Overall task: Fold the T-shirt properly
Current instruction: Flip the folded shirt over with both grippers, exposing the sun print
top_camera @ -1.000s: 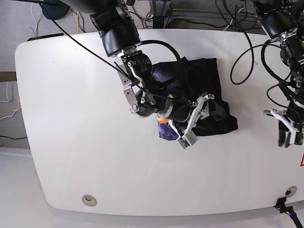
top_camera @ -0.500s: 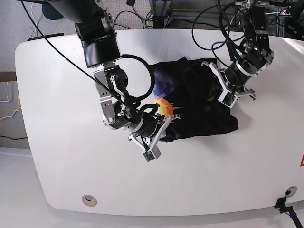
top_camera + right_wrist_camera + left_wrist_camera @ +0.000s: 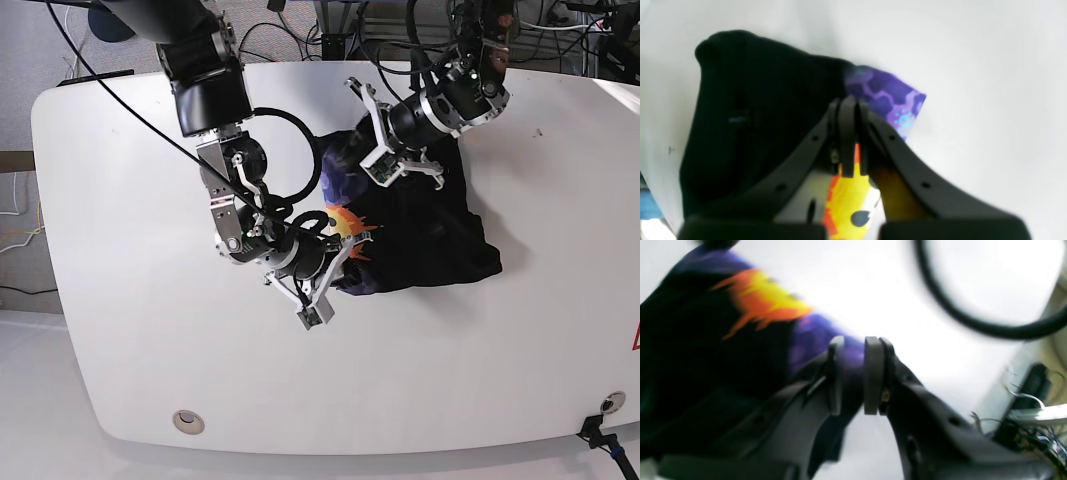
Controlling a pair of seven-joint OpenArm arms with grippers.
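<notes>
The T-shirt (image 3: pixel 440 235) lies crumpled in the middle of the white table (image 3: pixel 140 340), mostly black, with the orange-yellow sun print (image 3: pixel 345 222) and purple pattern showing at its left side. My right gripper (image 3: pixel 348 256) is shut above the printed edge; in the right wrist view the gripper (image 3: pixel 847 140) is above the cloth, with yellow print (image 3: pixel 846 200) under it and purple (image 3: pixel 890 96) beyond. My left gripper (image 3: pixel 368 158) is at the shirt's upper left. In the left wrist view the gripper (image 3: pixel 853 373) is closed above purple cloth (image 3: pixel 813 336).
A black cable (image 3: pixel 973 326) loops close over the left wrist. The table's front edge has a round metal fitting (image 3: pixel 186 421). Cables and equipment (image 3: pixel 340 30) lie beyond the far edge. The right arm's links (image 3: pixel 225 170) stand left of the shirt.
My left gripper has come from the table's right side across the shirt to its upper left. My right gripper shifted slightly left and closed above the printed edge.
</notes>
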